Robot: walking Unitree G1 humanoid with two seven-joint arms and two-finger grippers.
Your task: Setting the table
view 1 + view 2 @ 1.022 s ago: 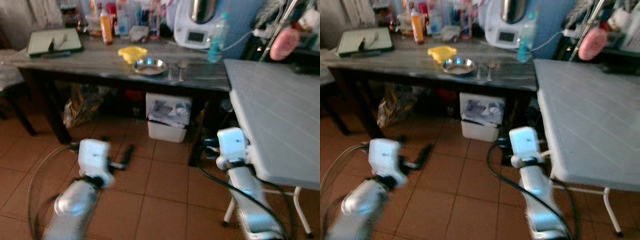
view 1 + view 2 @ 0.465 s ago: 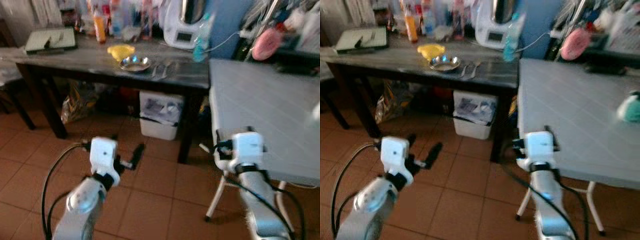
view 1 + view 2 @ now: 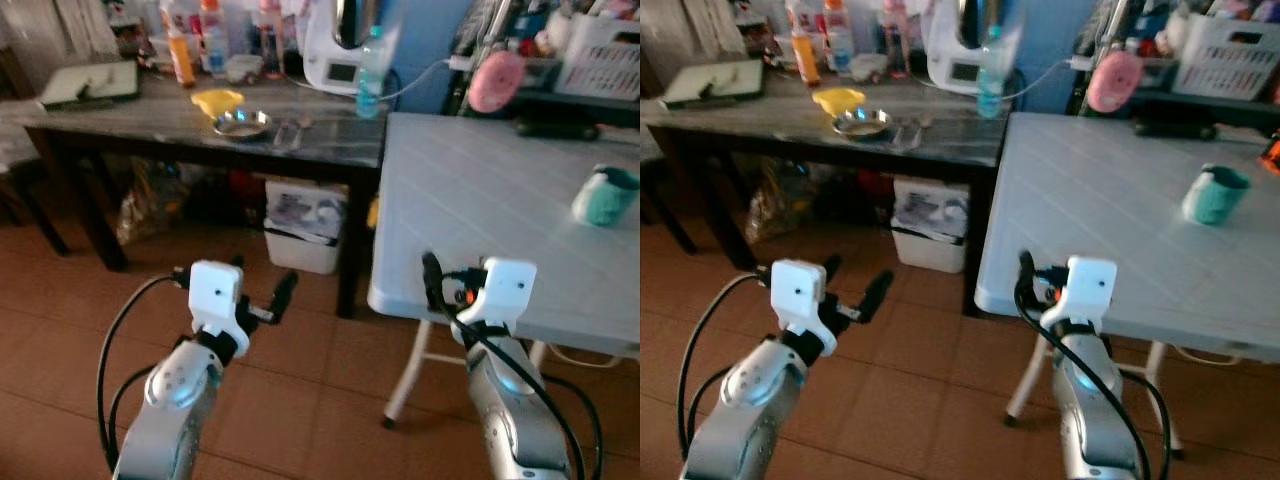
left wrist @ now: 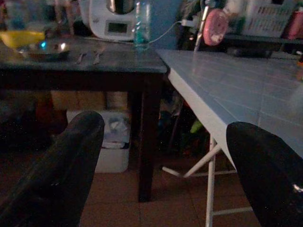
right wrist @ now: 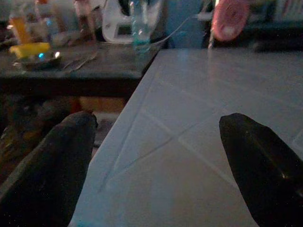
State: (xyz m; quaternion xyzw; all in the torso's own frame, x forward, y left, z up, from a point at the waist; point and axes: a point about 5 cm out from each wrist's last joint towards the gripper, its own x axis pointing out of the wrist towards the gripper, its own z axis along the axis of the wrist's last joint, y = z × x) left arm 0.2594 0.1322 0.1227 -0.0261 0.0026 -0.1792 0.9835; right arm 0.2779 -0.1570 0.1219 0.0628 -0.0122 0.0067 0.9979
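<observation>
White folding table spreads from 3 o'clock ahead. The right gripper hovers at its near edge, fingers wide; the left gripper hangs over the tiled floor at 11 o'clock, fingers wide. Farther off, a teal cup stands at 2 o'clock. At 11 o'clock, a dark table carries a metal bowl, cutlery and a yellow dish.

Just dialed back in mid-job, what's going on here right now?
Nothing is being handled. The left claw hangs open over the tiled floor, and the right claw, also open and empty, sits at the near edge of the white folding table, which bears a teal cup. The steel bowl and cutlery lie on the dark table.
</observation>
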